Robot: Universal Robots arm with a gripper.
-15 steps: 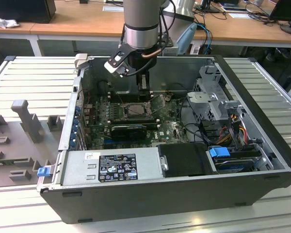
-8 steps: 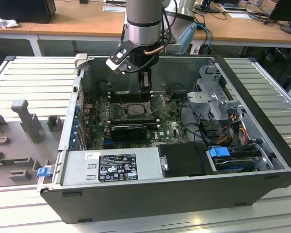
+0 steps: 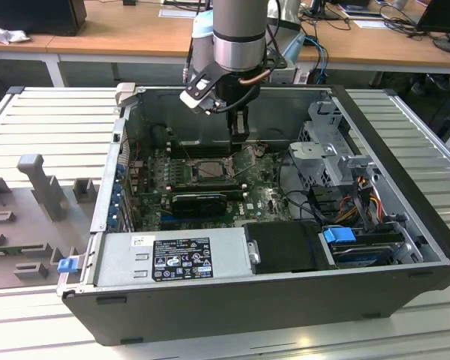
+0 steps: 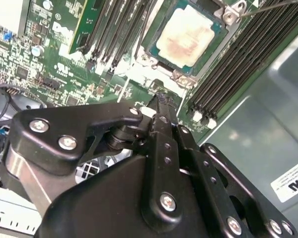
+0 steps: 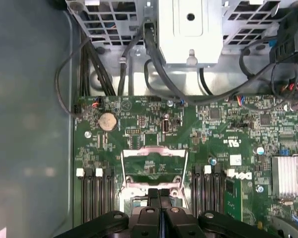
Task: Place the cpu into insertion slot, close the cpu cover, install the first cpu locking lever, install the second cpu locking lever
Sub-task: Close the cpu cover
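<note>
The cpu [image 4: 188,37] lies flat in the insertion slot [image 4: 181,77], its pale beige top bare. The cpu cover [image 5: 154,151], a silvery frame with a window, is swung open away from the slot, and green board shows through it. My gripper [image 5: 160,194] is shut, its black fingers pressed together with nothing between them. Its tip [image 4: 161,99] hovers at the slot's edge, on the side where the cover hinges. In the exterior view the gripper [image 3: 240,133] hangs just behind the slot [image 3: 208,169]. A thin metal lever [image 4: 273,6] stands up beside the slot.
Long black memory slots [image 4: 238,64] flank the socket on both sides. A grey drive cage [image 3: 326,161] with cables is at the exterior view's right, and a power supply [image 3: 172,259] is at the front. The case walls [image 3: 109,180] close in the board.
</note>
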